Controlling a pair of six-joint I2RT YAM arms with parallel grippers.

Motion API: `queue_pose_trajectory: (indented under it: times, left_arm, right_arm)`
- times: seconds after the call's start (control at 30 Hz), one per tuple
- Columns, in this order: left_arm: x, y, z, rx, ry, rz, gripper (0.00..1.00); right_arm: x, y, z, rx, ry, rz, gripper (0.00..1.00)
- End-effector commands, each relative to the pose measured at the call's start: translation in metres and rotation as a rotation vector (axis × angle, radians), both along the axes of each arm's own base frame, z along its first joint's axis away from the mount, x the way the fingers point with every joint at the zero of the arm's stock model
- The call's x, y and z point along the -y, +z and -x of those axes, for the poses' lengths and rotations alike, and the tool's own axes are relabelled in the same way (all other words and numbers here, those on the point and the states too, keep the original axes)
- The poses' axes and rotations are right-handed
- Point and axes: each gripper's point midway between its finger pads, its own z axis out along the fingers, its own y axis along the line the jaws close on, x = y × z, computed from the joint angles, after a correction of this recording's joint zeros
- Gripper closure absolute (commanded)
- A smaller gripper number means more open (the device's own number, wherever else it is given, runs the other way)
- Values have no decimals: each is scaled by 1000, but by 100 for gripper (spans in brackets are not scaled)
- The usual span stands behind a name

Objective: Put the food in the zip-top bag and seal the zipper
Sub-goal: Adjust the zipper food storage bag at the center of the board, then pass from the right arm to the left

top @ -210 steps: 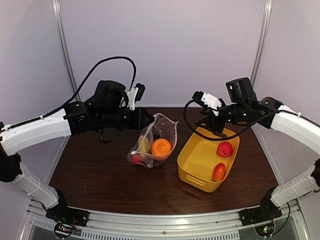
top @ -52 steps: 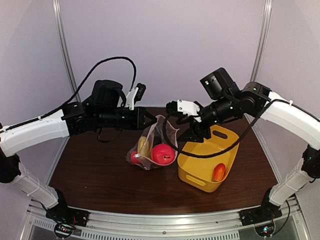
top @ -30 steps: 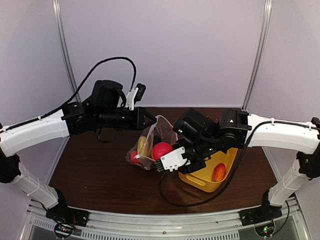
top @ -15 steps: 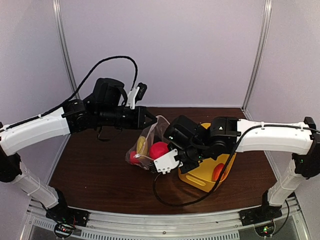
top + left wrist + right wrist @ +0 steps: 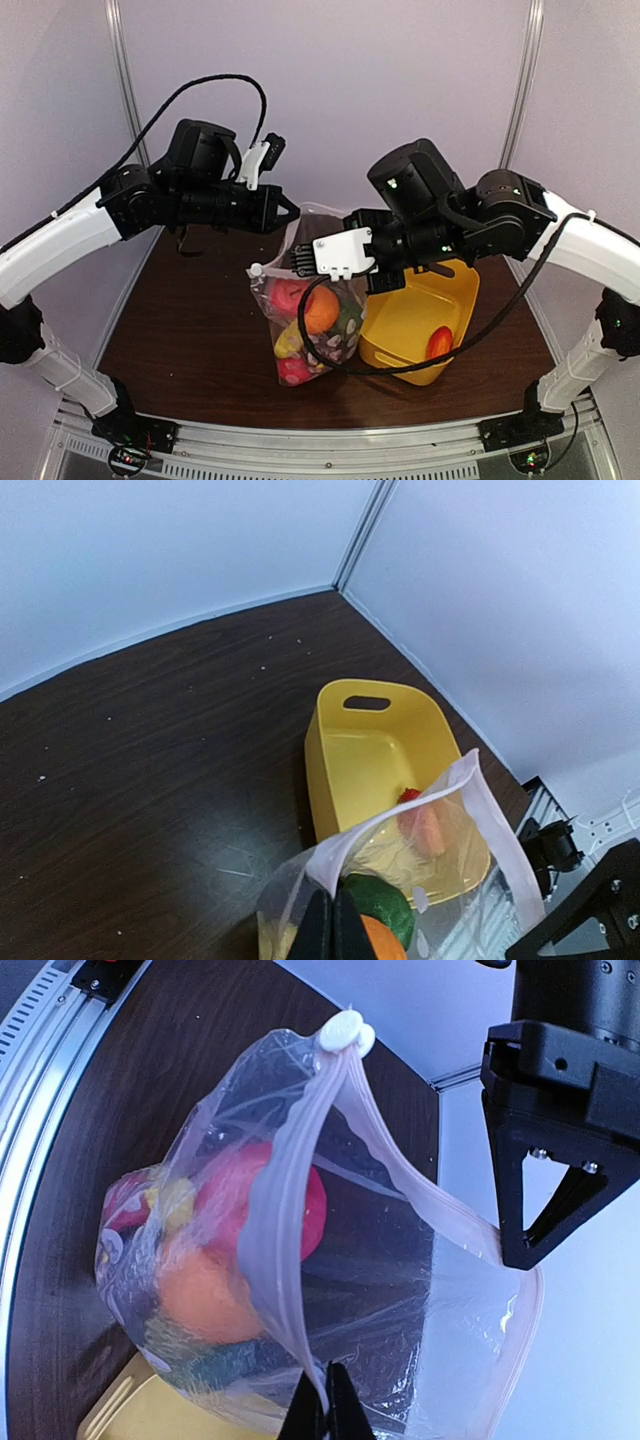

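Your left gripper is pressed together on the far lip of the bag, and your right gripper pinches the near lip, right on the zipper. Between the two the bag hangs upright with its mouth pulled open, over the middle of the table and a little toward the near edge. You cannot tell whether its bottom touches the wood. The slider sits at the left end of the mouth, away from both grippers.

The food fills the lower part of the bag: red on top, orange beside it, green, yellow and pink below.

The tub stands just beside the bag, toward the right edge. One red-orange piece lies at its near end.
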Motion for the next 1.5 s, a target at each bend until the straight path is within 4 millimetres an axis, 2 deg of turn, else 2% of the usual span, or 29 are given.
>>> queue_pose_trajectory:
  times: [0.0, 0.1, 0.33, 0.43, 0.5, 0.57, 0.6, 0.63, 0.73, 0.8, 0.87, 0.97, 1.03, 1.23, 1.33, 1.47]
  left_arm:
    - [-9, -16, -15, 36, 38, -139, 100]
    - [-6, -5, -11, 48, 13, -101, 100]
    - [-15, 28, -8, 164, 23, 1, 100]
    - [-14, 15, -11, 182, 17, -22, 100]
    - [-8, 7, -6, 156, -27, -42, 85]
    - [-5, 11, 5, 137, -80, -29, 59]
    - [-8, 18, 10, 152, -97, -16, 47]
    - [-17, 28, 13, 179, -76, 0, 37]
    - [-63, 60, 19, 337, 52, 74, 28]
    - [-99, 65, 33, 418, 126, 167, 25]
    - [-120, 66, 53, 472, 123, 273, 24]
    - [-134, 48, 79, 483, 61, 368, 25]
    - [-138, 31, 90, 459, 29, 382, 26]
    - [-129, -15, 105, 422, -84, 332, 29]
    - [-122, -29, 109, 445, -131, 316, 29]
    - [-115, -27, 109, 505, -155, 334, 35]
  right_arm:
    - [-9, -16, 0, -49, -6, 37, 100]
    - [-11, -17, 1, -64, -3, 27, 100]
    - [-21, -26, -4, -91, -19, 26, 100]
    - [-25, -30, -8, -98, -36, 32, 100]
    - [-26, -29, -10, -102, -41, 28, 100]
    - [-27, -28, -11, -105, -50, 22, 100]
    - [-27, -27, -12, -105, -54, 18, 100]
    - [-26, -27, -15, -105, -62, 15, 100]
    - [-24, -27, -23, -110, -91, 1, 100]
    - [-24, -26, -28, -120, -103, -13, 100]
    - [-23, -25, -31, -133, -113, -26, 100]
    - [-22, -22, -36, -149, -123, -46, 100]
    - [-21, -18, -38, -154, -129, -60, 100]
    - [-19, -8, -41, -165, -143, -91, 100]
    - [-18, -7, -43, -168, -150, -96, 100]
    - [-17, -7, -45, -174, -162, -100, 100]
